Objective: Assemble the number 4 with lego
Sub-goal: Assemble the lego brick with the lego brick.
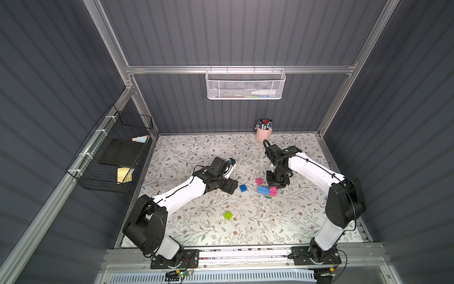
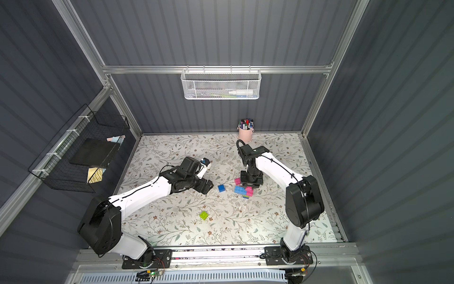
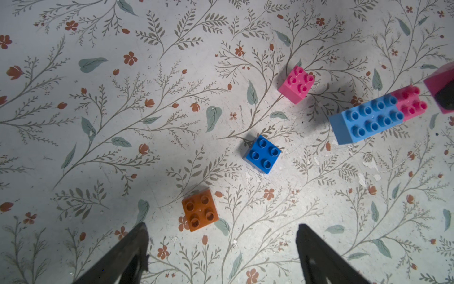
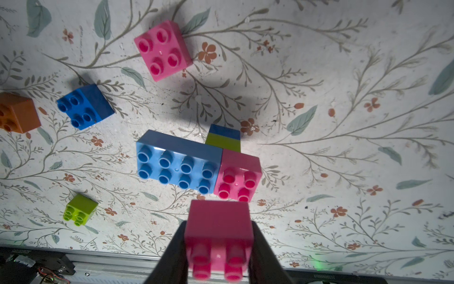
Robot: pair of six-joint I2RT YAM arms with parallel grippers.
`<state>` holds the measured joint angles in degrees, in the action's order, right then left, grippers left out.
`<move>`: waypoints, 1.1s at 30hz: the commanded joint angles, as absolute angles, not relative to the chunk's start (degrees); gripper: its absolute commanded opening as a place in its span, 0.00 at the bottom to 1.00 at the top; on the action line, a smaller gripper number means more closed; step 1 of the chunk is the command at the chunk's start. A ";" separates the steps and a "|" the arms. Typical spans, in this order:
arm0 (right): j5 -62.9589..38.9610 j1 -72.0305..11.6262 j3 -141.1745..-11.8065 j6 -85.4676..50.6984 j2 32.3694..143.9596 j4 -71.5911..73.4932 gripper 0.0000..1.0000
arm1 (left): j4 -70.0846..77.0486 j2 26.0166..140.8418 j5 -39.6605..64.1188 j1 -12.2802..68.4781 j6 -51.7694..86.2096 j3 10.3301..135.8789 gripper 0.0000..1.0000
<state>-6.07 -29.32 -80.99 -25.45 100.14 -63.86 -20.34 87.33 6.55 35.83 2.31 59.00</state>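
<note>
- The left fingers [image 3: 122,260] are spread wide and nothing is held. They are pointed near the orange brick [image 3: 200,210], maybe so it can be picked next.
- The lime green brick [image 1: 228,215] is seen alone on the surface [image 1: 196,221], well apart from the rest.
- The dark blue brick [image 1: 243,188] and the loose pink brick [image 1: 259,181] are placed near the build, easy to reach.
- The number 4 [image 1: 267,191] is only partly made, in the middle of the surface. Its light-blue bar [image 4: 177,169] is set right against the joined pink brick [image 4: 237,179], with green and blue showing beside it.
- The held pink brick [image 4: 218,233] is pinched by its sides in the right fingers [image 4: 265,260], just beside the number 4. Its underside is not covered, likely so it can be pushed onto studs.
</note>
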 commanded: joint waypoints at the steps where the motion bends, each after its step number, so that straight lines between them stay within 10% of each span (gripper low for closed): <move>1: -7.39 -29.16 -80.01 -26.58 101.31 -62.87 0.21 | -20.06 88.35 7.38 35.33 1.37 59.26 0.90; 33: -4.35 -30.39 -79.01 -33.57 104.56 -62.05 0.20 | -20.16 88.86 6.81 35.33 1.50 59.17 0.91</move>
<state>-5.21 -29.76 -79.15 -31.94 103.46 -60.90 -20.21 87.83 6.66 35.83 2.31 59.00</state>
